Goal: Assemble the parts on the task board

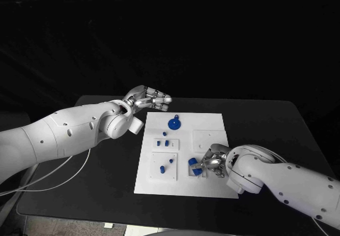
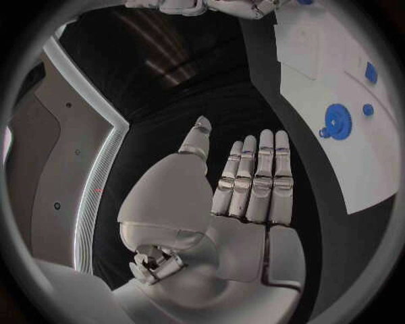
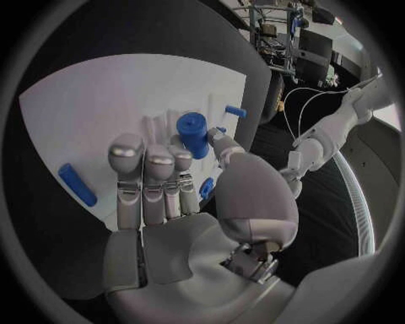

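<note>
The left hand point(image 2: 240, 196) rises from the six o'clock side of the circle with its palm facing the camera, its fingers point(image 2: 266, 169) straight and side by side, the thumb point(image 2: 196, 142) standing a little apart; it holds nothing. A black curtain point(image 2: 211, 108) lies beyond it. Toward two and three o'clock lies the white task board point(image 2: 354, 162), bearing a blue gear point(image 2: 337, 121) with a small blue round part point(image 2: 368, 109) just beside it, and another blue part point(image 2: 370, 72) nearer two o'clock. At twelve o'clock the fingers of the right hand point(image 2: 223, 7) reach in at the rim.
</note>
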Motion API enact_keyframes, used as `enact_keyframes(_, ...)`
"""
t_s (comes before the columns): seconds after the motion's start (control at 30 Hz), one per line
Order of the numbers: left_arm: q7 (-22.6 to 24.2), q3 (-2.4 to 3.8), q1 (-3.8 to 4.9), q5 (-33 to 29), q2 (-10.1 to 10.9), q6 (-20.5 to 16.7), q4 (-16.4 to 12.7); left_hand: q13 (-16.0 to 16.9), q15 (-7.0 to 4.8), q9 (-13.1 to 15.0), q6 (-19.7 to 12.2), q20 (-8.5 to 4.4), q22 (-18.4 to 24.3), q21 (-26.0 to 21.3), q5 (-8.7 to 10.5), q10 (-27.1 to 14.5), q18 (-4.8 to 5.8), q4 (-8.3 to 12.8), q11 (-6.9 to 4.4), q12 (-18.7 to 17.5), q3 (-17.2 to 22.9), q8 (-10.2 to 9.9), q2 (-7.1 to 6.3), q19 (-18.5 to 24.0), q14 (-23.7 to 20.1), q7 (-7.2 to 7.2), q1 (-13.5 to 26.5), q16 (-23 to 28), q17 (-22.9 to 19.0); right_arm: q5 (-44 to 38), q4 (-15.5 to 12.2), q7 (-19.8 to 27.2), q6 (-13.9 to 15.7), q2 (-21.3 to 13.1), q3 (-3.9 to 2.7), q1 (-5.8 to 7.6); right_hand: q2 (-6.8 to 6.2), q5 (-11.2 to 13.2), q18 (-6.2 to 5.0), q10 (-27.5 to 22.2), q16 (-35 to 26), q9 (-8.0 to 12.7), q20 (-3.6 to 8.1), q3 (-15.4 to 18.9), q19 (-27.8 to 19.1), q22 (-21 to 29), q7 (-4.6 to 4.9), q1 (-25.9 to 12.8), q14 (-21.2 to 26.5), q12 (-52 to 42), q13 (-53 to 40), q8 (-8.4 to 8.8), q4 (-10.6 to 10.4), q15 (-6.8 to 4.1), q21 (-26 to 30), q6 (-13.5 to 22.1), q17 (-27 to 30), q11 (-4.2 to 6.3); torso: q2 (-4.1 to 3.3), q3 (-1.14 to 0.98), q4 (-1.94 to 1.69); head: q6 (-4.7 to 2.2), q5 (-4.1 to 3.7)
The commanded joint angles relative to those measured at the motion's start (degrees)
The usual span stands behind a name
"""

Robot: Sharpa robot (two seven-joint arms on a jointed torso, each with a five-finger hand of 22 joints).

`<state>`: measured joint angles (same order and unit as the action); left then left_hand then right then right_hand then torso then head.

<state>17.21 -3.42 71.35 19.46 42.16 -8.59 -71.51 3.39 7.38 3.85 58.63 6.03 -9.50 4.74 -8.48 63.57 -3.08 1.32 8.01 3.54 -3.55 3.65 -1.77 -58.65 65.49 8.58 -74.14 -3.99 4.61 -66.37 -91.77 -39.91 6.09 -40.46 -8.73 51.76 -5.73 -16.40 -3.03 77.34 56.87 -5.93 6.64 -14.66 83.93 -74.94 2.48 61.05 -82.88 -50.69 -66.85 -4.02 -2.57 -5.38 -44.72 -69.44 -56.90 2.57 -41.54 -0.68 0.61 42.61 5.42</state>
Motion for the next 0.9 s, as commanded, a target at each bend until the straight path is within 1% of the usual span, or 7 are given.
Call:
enact_keyframes(0.03, -0.07, 0.04, 0.04, 0.27, -0.16, 1.02, -0.04, 0.09, -0.01, 0.06, -0.31, 0.26, 0.05, 0.3, -0.28, -0.44, 0.29, -0.08, -0.14, 0.3, 0.11, -0.02, -0.12, -0.05, -0.41, -0.14, 0.15, 0.35, 0.01, -0.46, 0.18, -0.39, -1.61, 0.31, 0.02, 0.06, 0.24, 0.82, 0.16, 0.01, 0.16, 0.1, 0.09, 0.06, 3.01, -5.57, 0.08, -1.14, -0.3, 0.19, 0.1, 0.37, -0.75, -0.06, -0.34, -0.19, -0.13, -0.16, 0.02, -0.01, 0.03, -0.01, 0.03)
enact_keyframes(0.4, -0.3, 0.03, 0.04, 0.39, -0.26, 1.04, 0.02, 0.1, 0.02, 0.06, -0.49, 0.3, 0.13, 0.32, -0.31, -0.52, 0.24, -0.22, -0.1, 0.33, 0.19, -0.02, -0.19, -0.01, -0.5, -0.08, 0.14, 0.34, 0.02, -1.15, 0.36, -0.26, -2.16, 0.91, 0.13, 0.12, 1.44, 1.6, 0.36, 0.6, 1.02, -0.05, 0.08, -0.41, 3.01, -5.73, -0.42, -2.74, -0.42, 0.89, 0.87, 0.36, -0.84, -0.05, -1.11, -1.79, -1.09, 0.09, 0.0, -0.08, 0.04, -0.05, -0.07)
enact_keyframes(0.5, -0.36, 0.03, 0.04, 0.44, -0.28, 1.01, 0.03, 0.1, 0.04, 0.06, -0.61, 0.32, 0.17, 0.36, -0.33, -0.55, 0.23, -0.25, -0.09, 0.33, 0.25, -0.02, -0.22, -0.02, -0.51, -0.06, 0.11, 0.33, 0.03, -1.22, 0.32, -0.11, -2.29, 1.0, 0.15, 0.12, 1.31, 2.7, 0.37, 0.65, 1.08, 0.01, 0.07, -0.27, 2.97, -5.72, -0.43, -3.29, -0.4, 0.93, 0.92, 0.36, -1.24, -0.04, -1.12, -1.94, -1.21, 0.08, -0.01, -0.07, 0.05, -0.03, -0.08)
enact_keyframes(0.53, -0.38, 0.03, 0.04, 0.45, -0.29, 1.01, 0.04, 0.1, 0.04, 0.06, -0.61, 0.32, 0.17, 0.36, -0.33, -0.55, 0.23, -0.25, -0.09, 0.33, 0.25, -0.02, -0.22, -0.02, -0.51, -0.06, 0.11, 0.33, 0.03, -1.23, 0.32, -0.05, -2.33, 1.03, 0.15, 0.12, 1.2, 3.85, 0.36, 0.65, 1.07, 0.03, 0.06, -0.21, 2.95, -5.72, -0.41, -3.55, -0.4, 0.99, 0.96, 0.37, -1.58, -0.02, -1.13, -1.95, -1.24, 0.08, -0.01, -0.07, 0.05, -0.03, -0.08)
enact_keyframes(0.63, -0.42, 0.03, 0.04, 0.47, -0.32, 0.99, 0.04, 0.1, 0.04, 0.06, -0.61, 0.32, 0.17, 0.36, -0.33, -0.55, 0.23, -0.25, -0.09, 0.33, 0.25, -0.02, -0.22, -0.02, -0.51, -0.06, 0.11, 0.33, 0.03, -1.26, 0.29, 0.12, -2.42, 1.07, 0.16, 0.12, 0.69, 6.06, 0.33, 0.7, 1.07, 0.05, 0.03, -0.25, 2.92, -5.71, -0.38, -3.81, -0.39, 1.0, 1.0, 0.37, -2.69, 0.01, -1.18, -2.06, -1.34, 0.04, 0.0, -0.08, 0.06, -0.05, -0.08)
enact_keyframes(0.73, -0.47, 0.03, 0.04, 0.48, -0.35, 0.95, 0.06, 0.1, 0.04, 0.06, -0.61, 0.32, 0.17, 0.36, -0.33, -0.55, 0.23, -0.25, -0.09, 0.33, 0.25, -0.02, -0.22, -0.02, -0.51, -0.06, 0.11, 0.33, 0.03, -1.27, 0.27, 0.31, -2.55, 1.09, 0.17, 0.12, -0.73, 9.36, 0.32, 0.74, 1.07, -0.03, -0.01, -0.63, 2.9, -5.74, -0.4, -3.57, -0.41, 1.0, 1.03, 0.36, -4.99, 0.03, -1.37, -2.2, -1.45, 0.02, -0.01, -0.07, 0.04, -0.03, -0.09)
enact_keyframes(0.9, -0.53, 0.03, 0.04, 0.49, -0.41, 0.91, 0.13, 0.1, 0.03, 0.06, -0.72, 0.32, 0.24, 0.39, -0.31, -0.55, 0.22, -0.3, -0.09, 0.33, 0.27, -0.03, -0.24, 0.0, -0.52, -0.02, 0.11, 0.33, 0.04, -1.28, 0.25, 0.6, -2.76, 1.06, 0.17, 0.12, -2.83, 11.86, 0.31, 0.75, 1.01, -0.23, -0.02, -0.28, 2.84, -5.72, -0.37, -2.34, -0.45, 1.02, 1.06, 0.35, -8.7, 0.05, -1.41, -2.23, -1.6, -0.01, -0.01, -0.07, 0.05, 0.02, -0.07)
